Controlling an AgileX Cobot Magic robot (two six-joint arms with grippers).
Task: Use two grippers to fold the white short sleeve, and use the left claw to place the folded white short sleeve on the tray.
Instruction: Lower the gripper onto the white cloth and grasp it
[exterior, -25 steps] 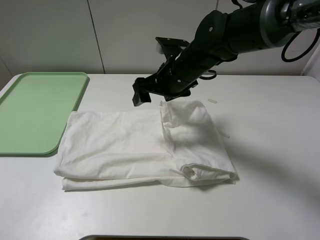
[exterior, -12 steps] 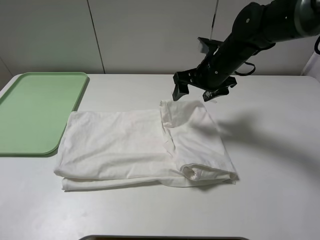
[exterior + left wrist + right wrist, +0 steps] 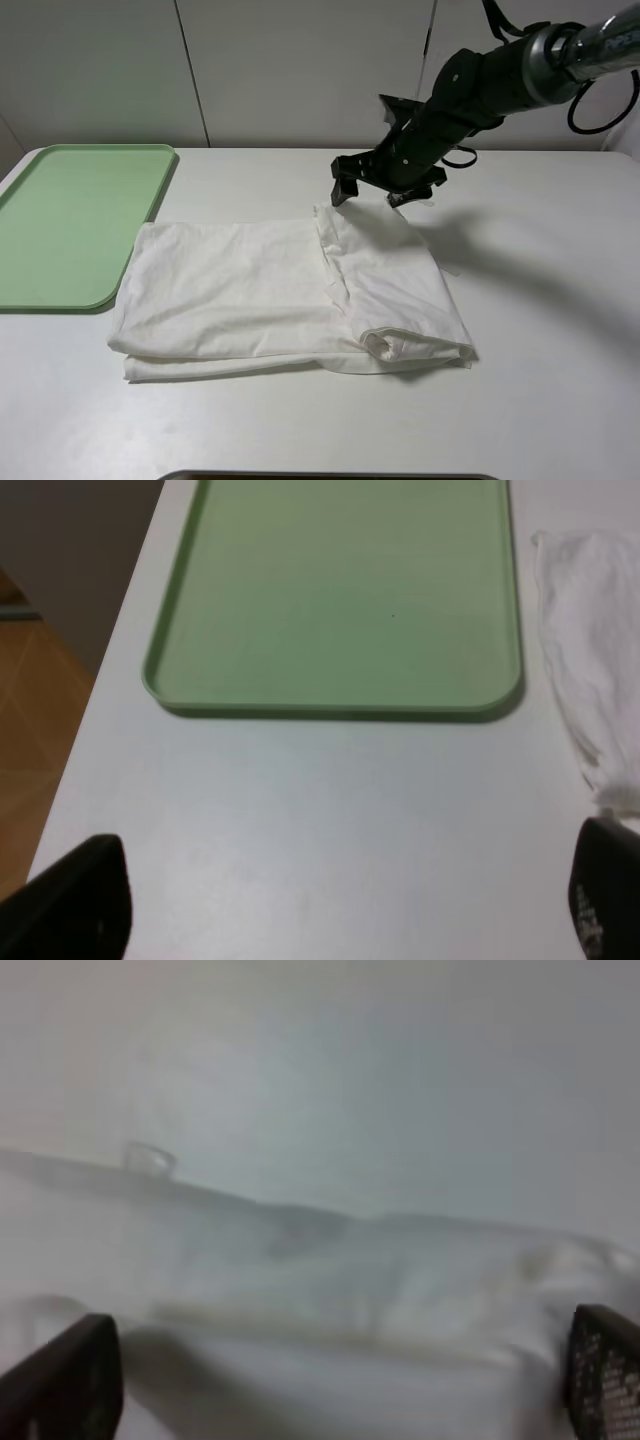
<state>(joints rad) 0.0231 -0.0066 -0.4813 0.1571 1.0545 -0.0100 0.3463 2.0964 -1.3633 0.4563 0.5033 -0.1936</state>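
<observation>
The white short sleeve [image 3: 280, 290] lies folded into a wide band on the white table, its right part folded over the middle. My right gripper [image 3: 370, 192] is open and empty, just above the far edge of that folded part. In the right wrist view its fingertips [image 3: 60, 1380] stand wide apart over the blurred white cloth [image 3: 350, 1290]. The pale green tray [image 3: 70, 220] lies empty at the left, apart from the shirt. My left gripper [image 3: 335, 900] is open and empty over bare table near the tray [image 3: 340, 590]. The shirt's edge [image 3: 600, 650] shows beside it. The left arm is out of the exterior view.
A small white tape strip [image 3: 450, 270] lies on the table right of the shirt. A small clear piece [image 3: 150, 1160] lies past the shirt's edge. The table's left edge [image 3: 110, 670] runs beside the tray, with floor beyond. A dark edge [image 3: 330, 476] sits at the front.
The right gripper, open, swung right away from the shirt's middle, then came back a little left and lower to the far edge. The folded flap has settled flatter.
</observation>
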